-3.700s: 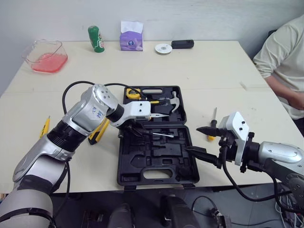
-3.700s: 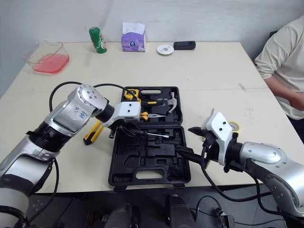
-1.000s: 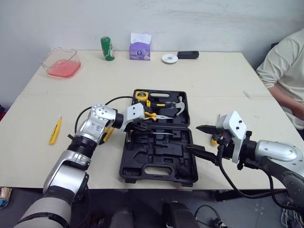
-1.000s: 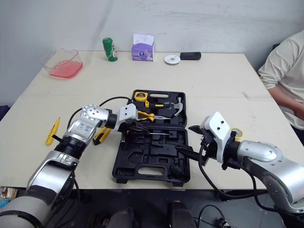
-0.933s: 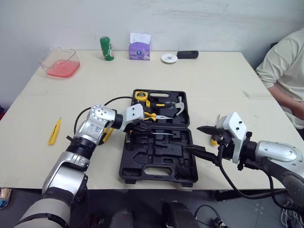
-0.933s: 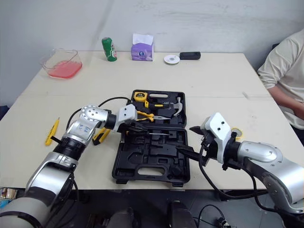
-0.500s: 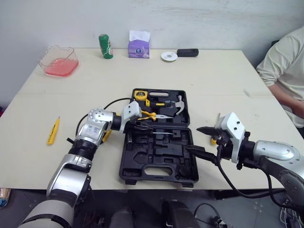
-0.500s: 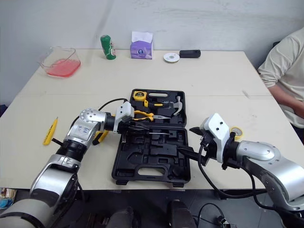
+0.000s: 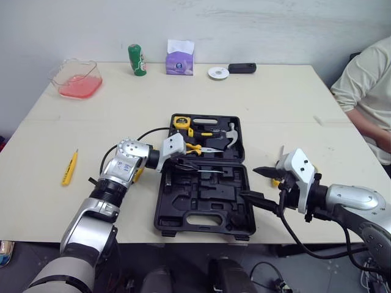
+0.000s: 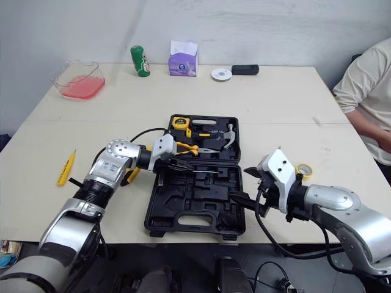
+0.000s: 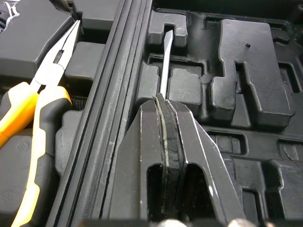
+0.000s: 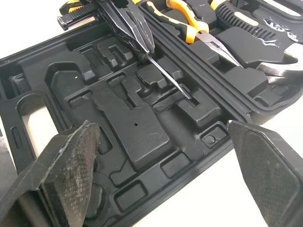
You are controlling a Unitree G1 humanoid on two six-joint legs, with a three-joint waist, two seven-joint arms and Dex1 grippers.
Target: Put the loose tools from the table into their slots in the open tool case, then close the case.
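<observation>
The black tool case (image 9: 201, 223) lies open mid-table. Its far half holds a tape measure (image 9: 181, 122), yellow-handled pliers (image 9: 194, 147) and a hammer (image 9: 229, 135). My left gripper (image 9: 183, 165) is shut and empty, pressing on top of a screwdriver, whose thin shaft (image 11: 164, 66) lies over a narrow slot in the near half. By the case's right edge my right gripper (image 9: 259, 183) stands open and holds nothing. Loose on the table are a yellow pen-like tool (image 9: 69, 167) at the left, a yellow-black tool (image 9: 135, 174) under my left arm, and a yellow-handled screwdriver (image 9: 278, 163) behind my right gripper.
A yellow tape roll (image 10: 302, 169) lies beside my right wrist. Along the far edge stand a clear container with red contents (image 9: 76, 79), a green can (image 9: 135, 59), a purple tissue pack (image 9: 179, 59), a white disc (image 9: 214, 73) and a black device (image 9: 242, 68). A person's sleeve (image 9: 366, 85) is at the right.
The camera has pulled back and shifted. Both grippers keep much the same places relative to the case; my left one has now shut and presses on top of the screwdriver in the near half.
</observation>
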